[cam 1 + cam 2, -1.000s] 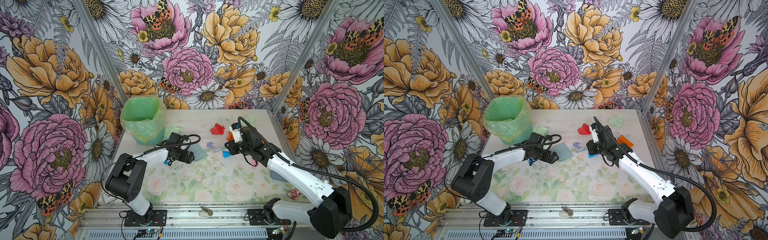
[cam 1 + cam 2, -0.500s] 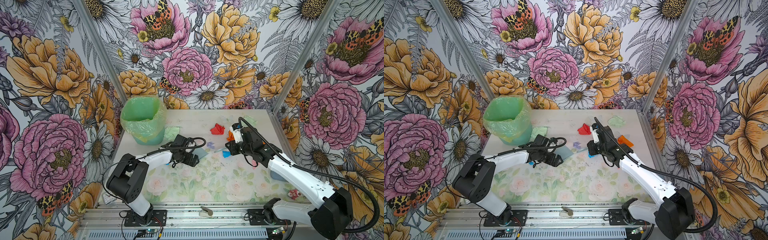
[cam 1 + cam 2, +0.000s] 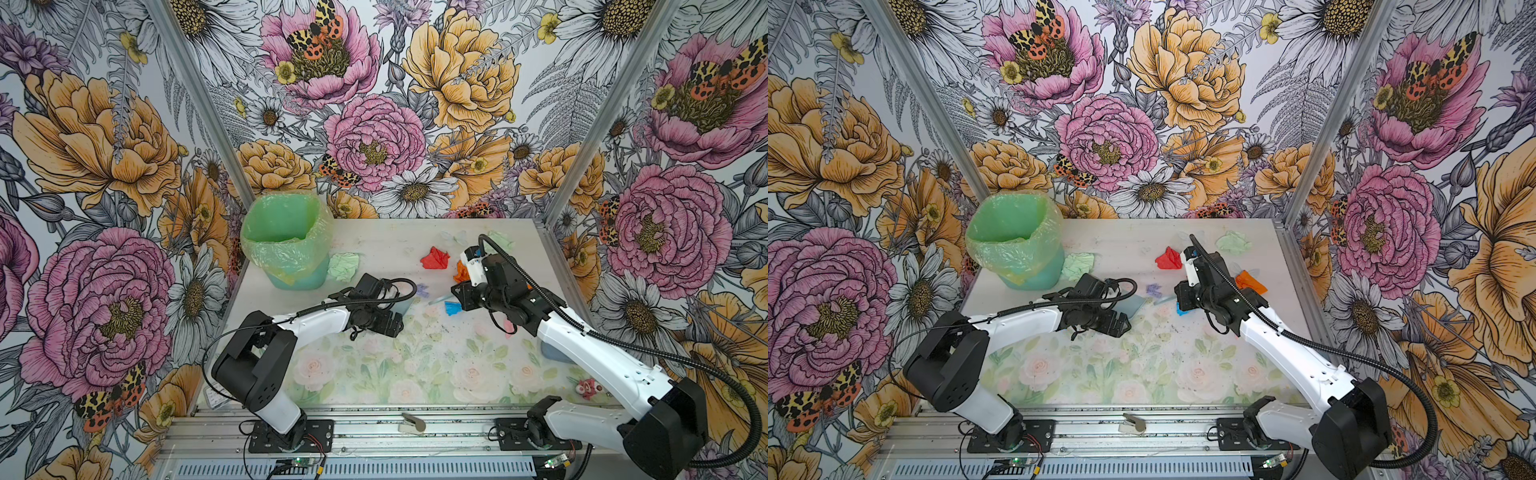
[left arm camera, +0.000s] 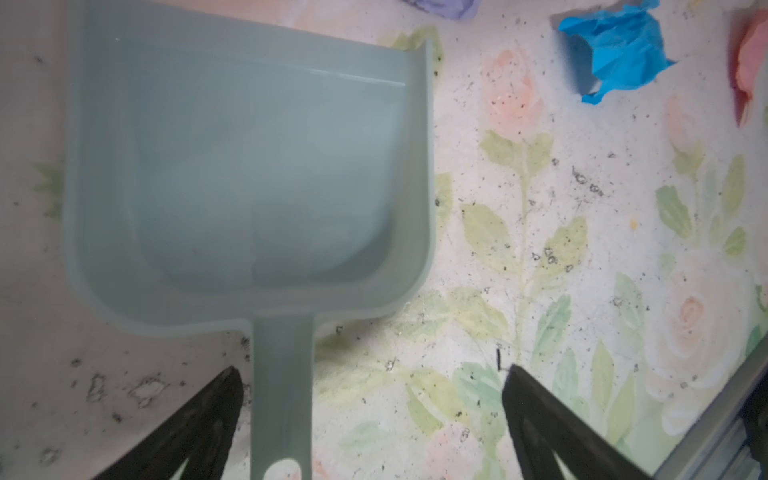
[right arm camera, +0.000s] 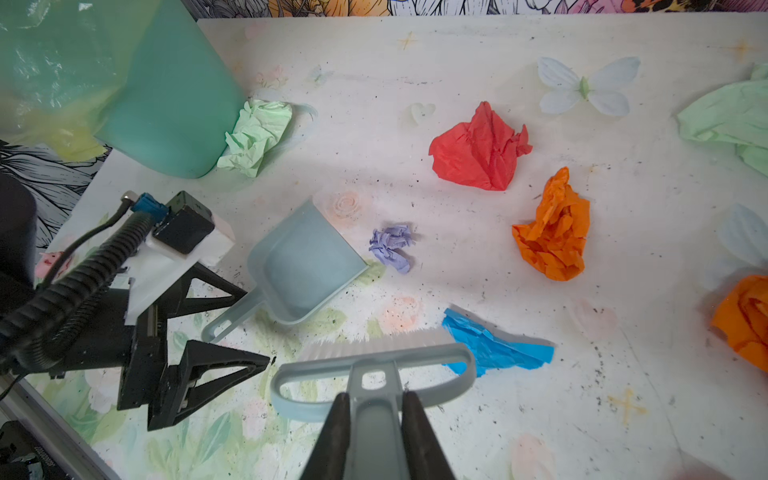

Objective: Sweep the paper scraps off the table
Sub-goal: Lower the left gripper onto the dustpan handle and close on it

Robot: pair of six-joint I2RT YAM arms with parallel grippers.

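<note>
right wrist view: the paper scraps (image 5: 478, 149) lie scattered over the table (image 5: 540, 415), the blue scrap (image 5: 494, 347) just beside the bristles of the brush (image 5: 374, 361), the lilac scrap (image 5: 390, 249) just off the lip of the dustpan (image 5: 303, 266). the right gripper (image 5: 376, 397) is clenched on the brush handle; the left gripper (image 4: 372, 372) is spread wide, released, the pan's handle between its fingers but off-centre. a sweep now may shove the loose pan aside, or closing jaws may swing it off line. light paper could also hop the bristles.
</note>
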